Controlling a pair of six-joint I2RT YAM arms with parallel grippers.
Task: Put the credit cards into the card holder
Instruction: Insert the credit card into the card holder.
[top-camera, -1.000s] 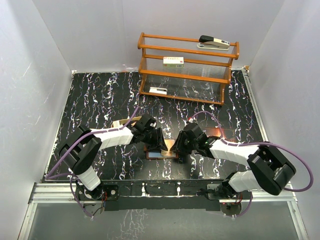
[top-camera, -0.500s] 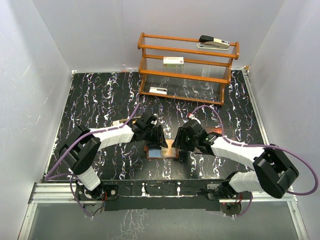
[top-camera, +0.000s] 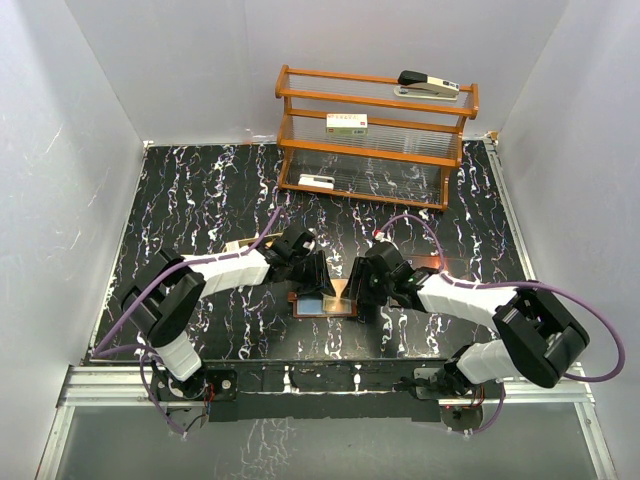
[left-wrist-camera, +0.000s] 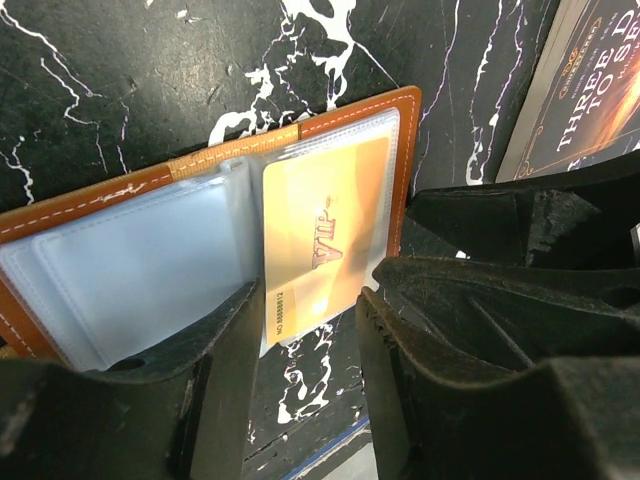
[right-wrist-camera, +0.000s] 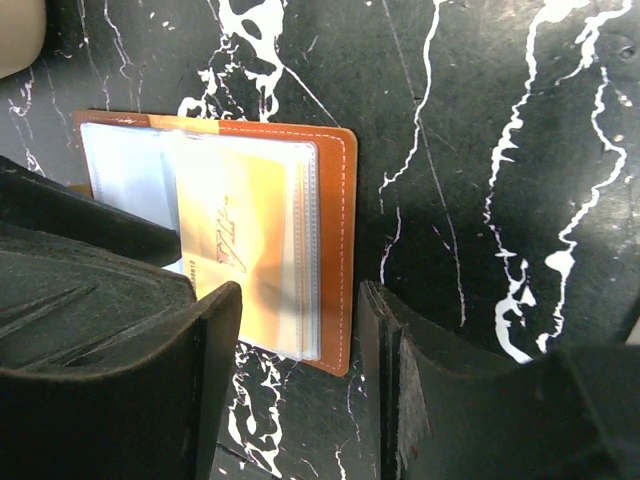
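Note:
The brown card holder (top-camera: 324, 305) lies open on the black marbled table between my two grippers. It also shows in the left wrist view (left-wrist-camera: 100, 200) and the right wrist view (right-wrist-camera: 335, 200). A gold credit card (left-wrist-camera: 325, 235) marked VIP sits partly inside its right clear pocket, with its near end sticking out; the card also shows in the right wrist view (right-wrist-camera: 235, 240). My left gripper (left-wrist-camera: 310, 340) is open, its fingers straddling the card's near end. My right gripper (right-wrist-camera: 300, 340) is open and empty over the card holder's right edge. No other card is in view.
A dark booklet (left-wrist-camera: 590, 80) with pale lettering lies just right of the card holder. A tan tray (top-camera: 240, 246) sits partly under my left arm. A wooden rack (top-camera: 375, 140) at the back holds a stapler (top-camera: 428, 85) and a white box (top-camera: 347, 123).
My right gripper has opened wider but barely moved. My left arm has hardly moved.

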